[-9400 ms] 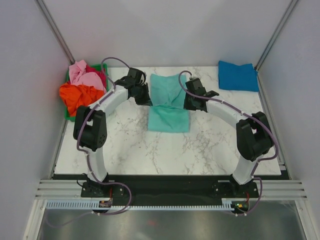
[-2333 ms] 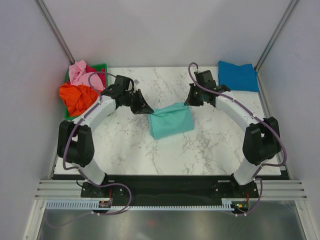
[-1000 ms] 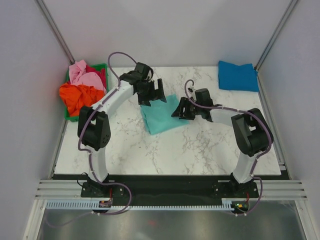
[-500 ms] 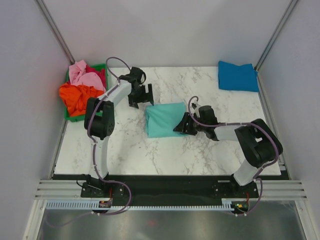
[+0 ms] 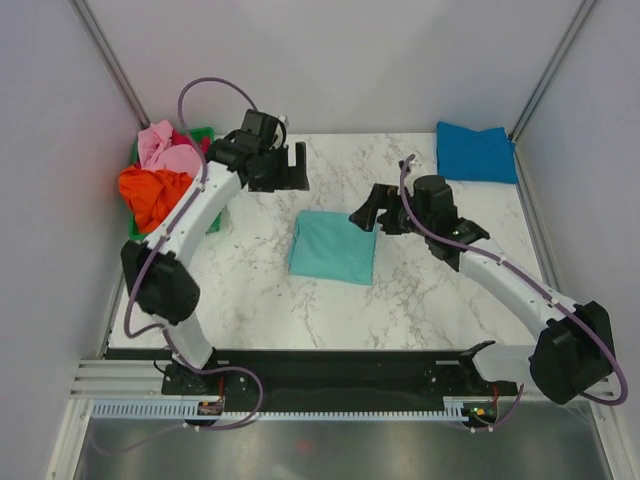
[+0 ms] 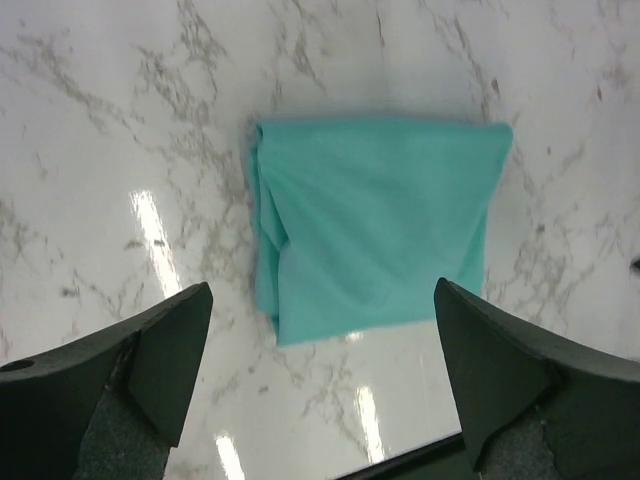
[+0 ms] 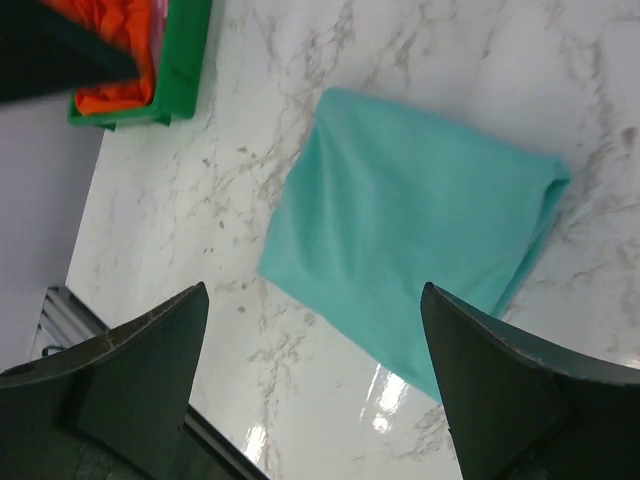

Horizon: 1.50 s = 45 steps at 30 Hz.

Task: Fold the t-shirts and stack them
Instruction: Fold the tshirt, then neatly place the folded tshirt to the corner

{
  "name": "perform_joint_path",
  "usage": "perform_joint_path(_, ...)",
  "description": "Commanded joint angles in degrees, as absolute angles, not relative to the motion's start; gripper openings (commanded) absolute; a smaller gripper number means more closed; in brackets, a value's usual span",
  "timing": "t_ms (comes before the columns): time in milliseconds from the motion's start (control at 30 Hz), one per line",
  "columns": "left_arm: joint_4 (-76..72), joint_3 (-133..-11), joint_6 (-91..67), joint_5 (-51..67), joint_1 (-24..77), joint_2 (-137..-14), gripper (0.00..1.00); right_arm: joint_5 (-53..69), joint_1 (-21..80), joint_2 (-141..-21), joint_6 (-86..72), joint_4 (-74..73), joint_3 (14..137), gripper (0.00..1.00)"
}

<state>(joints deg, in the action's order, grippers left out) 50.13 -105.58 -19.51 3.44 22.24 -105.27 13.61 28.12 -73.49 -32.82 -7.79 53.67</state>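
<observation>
Mint-teal t-shirt is seen folded flat on the table, framed from above between the wide-spread fingers of the left gripper, by which nothing is held. The right gripper is likewise spread wide and empty, near the shirt's far right corner. A blue t-shirt is laid folded at the far right corner. An orange t-shirt and a pink t-shirt are heaped in the crate at far left.

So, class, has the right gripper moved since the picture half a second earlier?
Yes. The right gripper has shifted from the mint-teal shirt's right edge to its far right corner, nearer the blue shirt, which has stayed put.
</observation>
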Motion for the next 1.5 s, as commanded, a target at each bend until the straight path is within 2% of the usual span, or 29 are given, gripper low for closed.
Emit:
perform_joint_path(0,50.19,-93.64,-17.58,3.07,23.38,-89.71,1.0,10.46,22.16,-76.1,-29.18,-14.33,54.58,0.95)
perform_joint_path(100,48.26,-82.73,-15.66,1.68,23.38,-80.02,1.0,12.39,18.99,-81.72,-28.65,-11.87,54.49,0.93)
perform_joint_path(233,43.33,-67.54,-12.92,-7.78,23.47,-70.69,1.0,13.01,17.93,-89.02,-27.07,-8.18,56.51,0.9)
perform_joint_path(433,41.66,-63.02,-14.59,-12.29,23.47,-67.41,1.0,14.77,16.88,-100.62,-26.54,-5.45,60.55,0.87)
perform_joint_path(633,41.57,-62.75,-14.77,-11.87,23.55,-67.24,1.0,18.08,16.96,-107.92,-28.82,-0.53,58.19,0.84)
perform_joint_path(833,41.49,-62.67,-14.85,-10.64,23.55,-67.06,1.0,21.18,17.14,-112.32,-31.99,7.46,55.9,0.66)
perform_joint_path(933,41.48,-62.58,-14.85,-10.28,23.55,-66.89,0.99,21.18,17.14,-112.85,-32.25,8.26,55.02,0.5)
perform_joint_path(967,41.48,-62.58,-14.85,-10.2,23.47,-66.97,0.99,21.09,17.14,-113.03,-32.34,8.44,54.67,0.38)
perform_joint_path(1033,41.4,-62.49,-14.85,-10.02,23.47,-66.97,1.0,21.79,17.14,-113.73,-32.43,9.4,54.41,0.24)
perform_joint_path(1067,41.48,-62.49,-14.77,-10.02,23.47,-66.89,1.0,22.75,17.05,-113.9,-32.61,9.75,54.4,0.06)
perform_joint_path(1100,41.48,-62.58,-14.77,-9.93,23.47,-66.97,1.0,23.11,17.05,-114.17,-32.26,10.19,54.49,0.0)
perform_joint_path(1233,41.83,-62.93,-14.94,-9.49,23.73,-66.1,1.0,21.73,16.53,-111.81,-27.1,4.09,57.47,0.0)
perform_joint_path(1333,44.65,-64.08,-18.97,-11.17,25.05,-57.35,1.0,12.86,16.26,-106.62,-20.25,-6.28,62.65,0.0)
perform_joint_path(1467,43.42,-58.9,-19.86,-3.97,25.05,-48.27,1.0,5.03,14.33,-102.4,-13.64,-14.14,70.65,0.0)
